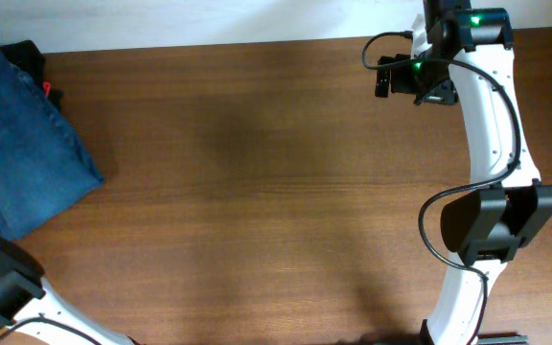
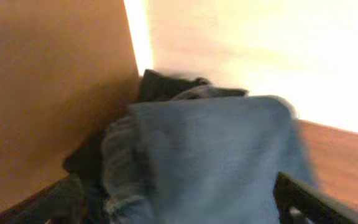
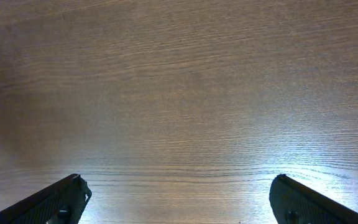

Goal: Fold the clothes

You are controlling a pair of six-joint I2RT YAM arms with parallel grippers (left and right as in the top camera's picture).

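- The jeans [image 1: 22,144] lie as a folded bundle at the far left of the worktop [image 1: 276,172] and run off the left edge of the overhead view. If part of them overhangs the worktop there, the weight of the denim could drag the bundle off. I cannot tell how much is supported.
- The black garment [image 1: 29,56] with its red tag [image 1: 47,88] touches the jeans on their far side and seems to tuck under them. A pinch here could catch both cloths and pull the fold apart.
- The left jaws, in the blurred wrist view, stand spread well above the denim, pinching nothing that I can make out. On coming down, one of its fingers [image 2: 316,202] could snag a hem and drag the top layer open.
- The left arm [image 1: 8,278] sits at the near-left corner, close to the bundle, so a low sweep rightward could brush it.
- The right jaws, far right, hang spread over bare worktop, well apart from the jeans. The only risk I judge there is scraping the wood if lowered.
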